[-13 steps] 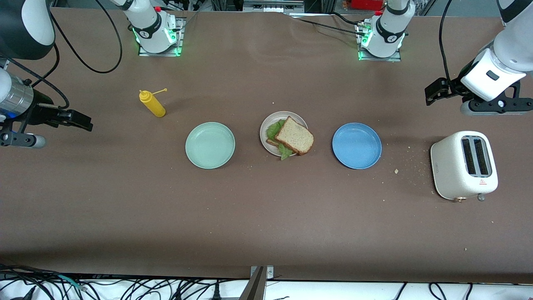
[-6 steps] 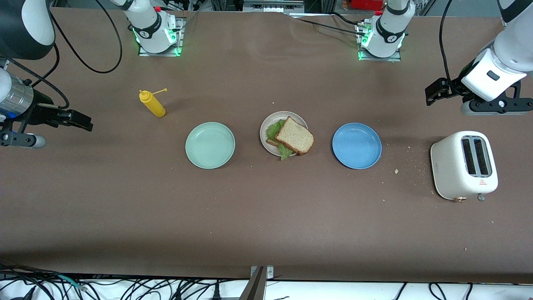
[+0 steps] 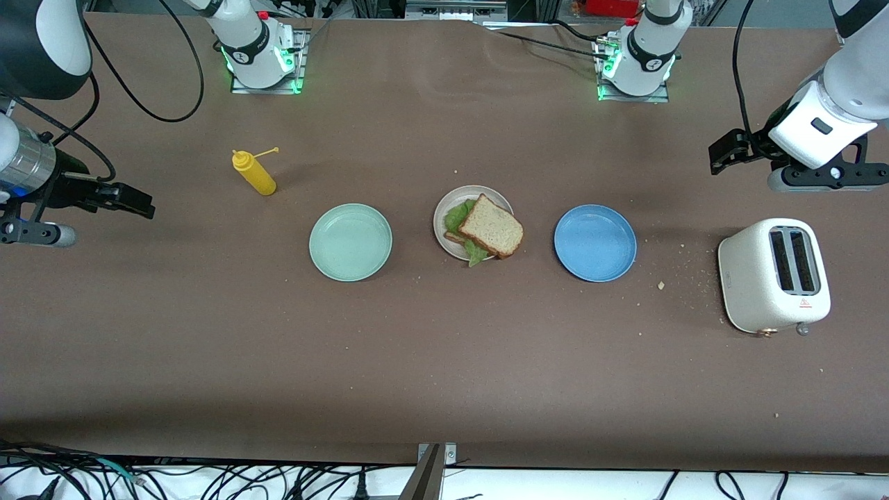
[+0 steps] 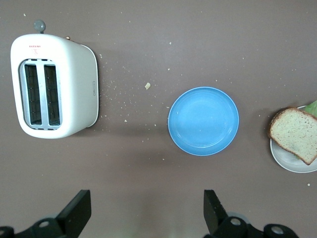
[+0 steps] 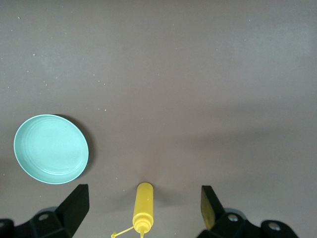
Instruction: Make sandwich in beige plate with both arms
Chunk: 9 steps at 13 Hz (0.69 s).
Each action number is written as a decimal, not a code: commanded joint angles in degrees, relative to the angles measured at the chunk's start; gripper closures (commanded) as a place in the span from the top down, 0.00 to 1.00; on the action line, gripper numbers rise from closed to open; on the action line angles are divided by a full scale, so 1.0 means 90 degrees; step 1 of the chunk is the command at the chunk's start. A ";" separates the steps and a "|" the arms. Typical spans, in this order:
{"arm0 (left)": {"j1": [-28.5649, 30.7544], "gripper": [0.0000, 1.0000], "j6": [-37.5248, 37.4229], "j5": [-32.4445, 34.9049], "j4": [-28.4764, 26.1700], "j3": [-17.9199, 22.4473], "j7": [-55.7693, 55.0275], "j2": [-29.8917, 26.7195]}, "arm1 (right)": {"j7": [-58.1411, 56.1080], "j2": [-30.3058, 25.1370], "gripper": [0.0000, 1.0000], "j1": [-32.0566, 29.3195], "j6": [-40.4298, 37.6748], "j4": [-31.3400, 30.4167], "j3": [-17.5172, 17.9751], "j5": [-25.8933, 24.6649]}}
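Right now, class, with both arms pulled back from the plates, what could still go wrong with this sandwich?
1. The sandwich sits skewed: its top slice overhangs the beige plate rim toward the blue plate, so a nudge might tip it onto the table.
2. Lettuce pokes past the rim and could drag out.
3. The left tool hangs open over the table near the toaster, and the right tool hangs open over the mustard bottle; a careless sweep might knock either.
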 commanded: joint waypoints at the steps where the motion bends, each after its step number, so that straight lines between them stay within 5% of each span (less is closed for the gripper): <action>1: 0.0001 1.00 -0.0208 -0.0149 0.0185 0.0020 -0.0008 0.0041 | -0.0030 -0.0014 1.00 -0.0025 -0.0034 0.0047 0.0020 0.0010; 9: 0.0030 1.00 -0.0217 -0.0159 0.0195 0.0020 0.0012 0.0041 | -0.0030 -0.0004 1.00 -0.0025 -0.0034 0.0047 0.0020 0.0010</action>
